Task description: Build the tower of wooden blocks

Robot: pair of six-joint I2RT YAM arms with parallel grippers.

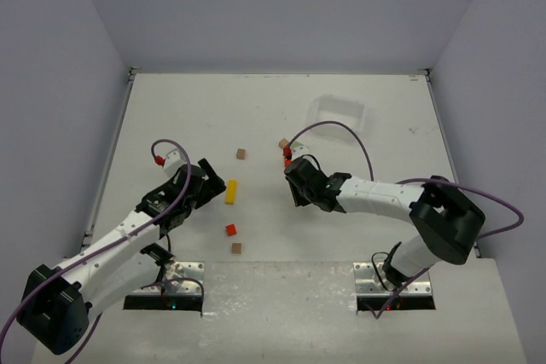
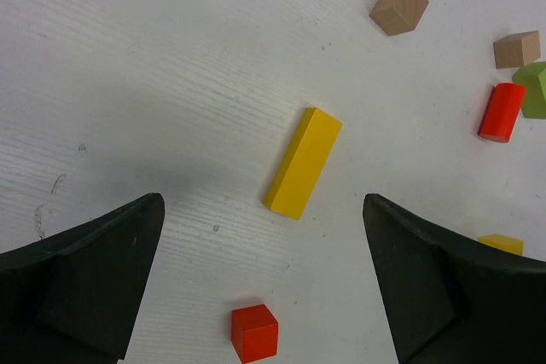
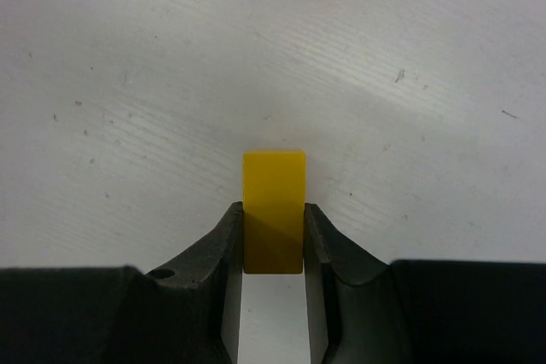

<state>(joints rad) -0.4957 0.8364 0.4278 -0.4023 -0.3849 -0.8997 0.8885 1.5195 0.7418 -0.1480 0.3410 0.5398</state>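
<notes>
right gripper (image 3: 273, 212) | pinching yellow block (image 3: 273, 181) | block between jaws, jutting forward

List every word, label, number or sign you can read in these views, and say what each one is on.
None: no legible text in any view.
The long yellow block, the yellow block in the right gripper, the red cube, the plain wood cubes and the clear tray are unmarked.
Nothing readable shows on the arms.
</notes>
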